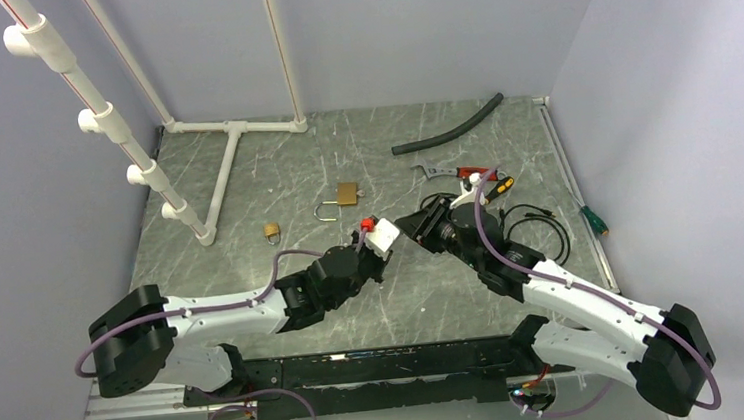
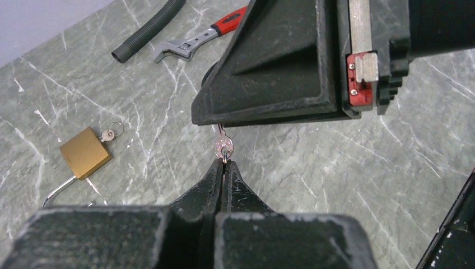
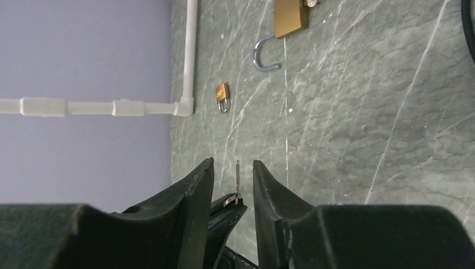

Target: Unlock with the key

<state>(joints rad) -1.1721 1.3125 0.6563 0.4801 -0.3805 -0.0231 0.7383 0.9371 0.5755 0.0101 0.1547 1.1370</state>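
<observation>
Left wrist: left gripper (image 2: 224, 166) pinches the key (image 2: 224, 147).

You have before you a grey-green marbled table (image 1: 363, 150), with a white pipe frame (image 1: 229, 161) lying on its far left part. Near the middle lie a large padlock (image 1: 344, 196) with its shackle swung open and a small ringed key (image 2: 110, 134) just beside its body, and to the left of it, apart, a small padlock (image 1: 271, 232) with the shackle closed. On the far right side you see a black ribbed hose (image 1: 447, 129), a red-handled wrench (image 1: 440, 173), a coil of black cable (image 1: 540, 227) and, at the right edge, a green-handled screwdriver (image 1: 591, 218)
</observation>
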